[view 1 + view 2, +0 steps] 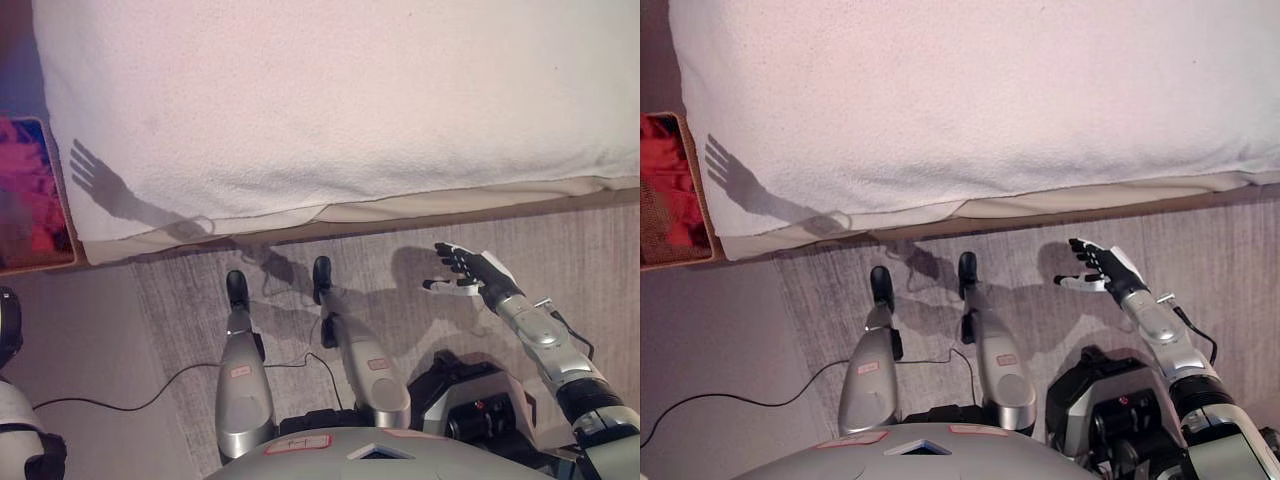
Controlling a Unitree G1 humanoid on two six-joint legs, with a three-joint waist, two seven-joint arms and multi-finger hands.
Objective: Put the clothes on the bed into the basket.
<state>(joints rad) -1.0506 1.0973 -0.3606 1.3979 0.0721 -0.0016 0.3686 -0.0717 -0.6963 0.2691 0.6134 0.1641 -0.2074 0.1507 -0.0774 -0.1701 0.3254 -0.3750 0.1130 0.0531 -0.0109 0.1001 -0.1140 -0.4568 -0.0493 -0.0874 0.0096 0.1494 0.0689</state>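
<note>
Right eye view shows my right hand [1098, 270] open over the floor, left hand unseen, red clothes [668, 195] already in the basket [692, 200]; reaching blind could tip it.

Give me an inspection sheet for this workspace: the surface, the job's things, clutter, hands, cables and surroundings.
Surface: bed under a white textured cover, filling the top of the view; no clothes seen on the part that shows.
Job's things: basket at the left edge beside the bed, brown wall, red cloth inside.
Clutter: nothing seen.
Hands: right hand open, fingers spread, above the floor in front of the bed, holding nothing; left hand not in view.
Cables: a thin black cable across the floor, from the left to my legs.
Surroundings: grey rug along the bed's edge; plain floor at the lower left.
</note>
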